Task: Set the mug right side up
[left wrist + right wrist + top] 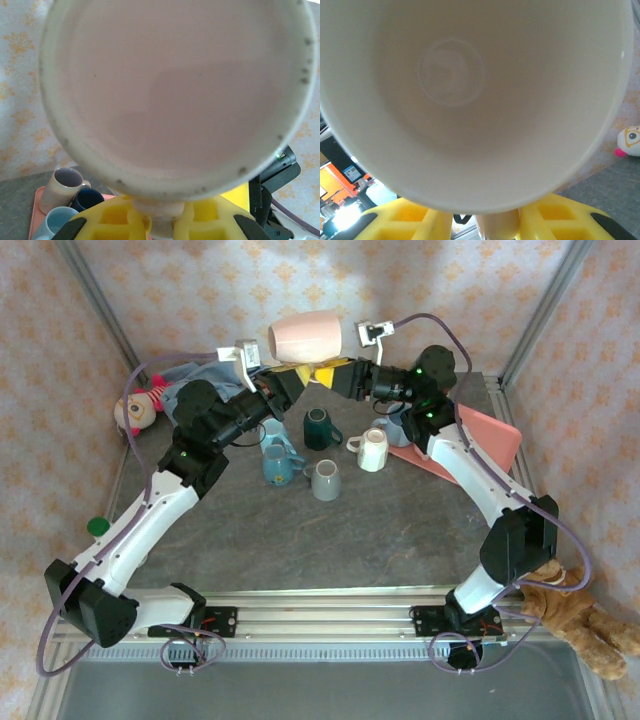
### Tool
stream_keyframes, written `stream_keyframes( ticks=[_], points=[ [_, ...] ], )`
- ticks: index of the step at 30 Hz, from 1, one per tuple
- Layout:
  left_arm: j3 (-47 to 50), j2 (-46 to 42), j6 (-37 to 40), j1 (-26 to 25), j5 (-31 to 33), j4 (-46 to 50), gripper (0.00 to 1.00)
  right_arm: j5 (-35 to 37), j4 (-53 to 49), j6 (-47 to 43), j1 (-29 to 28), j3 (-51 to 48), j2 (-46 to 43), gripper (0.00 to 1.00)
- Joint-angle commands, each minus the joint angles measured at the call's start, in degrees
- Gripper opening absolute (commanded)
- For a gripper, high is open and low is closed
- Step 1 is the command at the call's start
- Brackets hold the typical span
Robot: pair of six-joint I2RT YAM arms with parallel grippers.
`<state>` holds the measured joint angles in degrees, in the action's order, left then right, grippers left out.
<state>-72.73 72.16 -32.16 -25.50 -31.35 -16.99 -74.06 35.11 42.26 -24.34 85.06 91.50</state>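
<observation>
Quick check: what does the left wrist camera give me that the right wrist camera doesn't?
Left wrist: what looks like the pink mug's closed base, plus three other mugs and a pink tray low left. Right wrist: the mug's open inside and a toy's face at the right edge. Shared: the mug looming close above yellow tool fingers, a pale part of it between them.

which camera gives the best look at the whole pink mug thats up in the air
The top external view: it takes in the whole pink mug, lying on its side in the air above the table, mouth toward the picture's right. The left wrist view is pressed close against its flat base; the right wrist view looks straight into its mouth.
</observation>
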Motion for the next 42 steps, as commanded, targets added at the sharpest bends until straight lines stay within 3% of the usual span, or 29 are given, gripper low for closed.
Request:
stream_keyframes(
  ticks=[1,8,12,17,24,29,42],
  points=[
    [-2.0,-0.2,-0.4,-0.5,-0.8,-5.5,0.0,0.2,3.6,0.0,-0.5,1.3,-0.9,0.34],
    [0.2,-0.4,-0.7,-0.8,-0.3,-6.3,0.0,1.7,6.4,1.0,-0.5,-0.3,-1.6,0.23],
    [0.5,-1.0,0.7,-0.8,0.2,-4.3,0.0,1.8,6.1,-0.7,-0.6,-0.9,-2.6,0.07],
    [1.8,-1.9,2.9,-0.8,1.6,-1.5,0.01,2.8,-1.6,-8.2,-0.6,-1.5,-4.7,0.0],
    [2.8,-3.4,5.5,-0.7,3.1,2.6,0.32,6.1,-12.3,-16.7,-0.4,-1.1,-6.6,0.0],
    [3.0,-3.8,5.7,-0.7,4.5,4.3,0.53,8.7,-15.3,-16.5,0.8,-0.3,-6.3,0.0],
    [6.4,-8.4,13.0,-0.3,8.6,16.5,0.67,19.0,-29.6,-28.6,2.9,-0.3,-9.0,0.0]
  ],
)
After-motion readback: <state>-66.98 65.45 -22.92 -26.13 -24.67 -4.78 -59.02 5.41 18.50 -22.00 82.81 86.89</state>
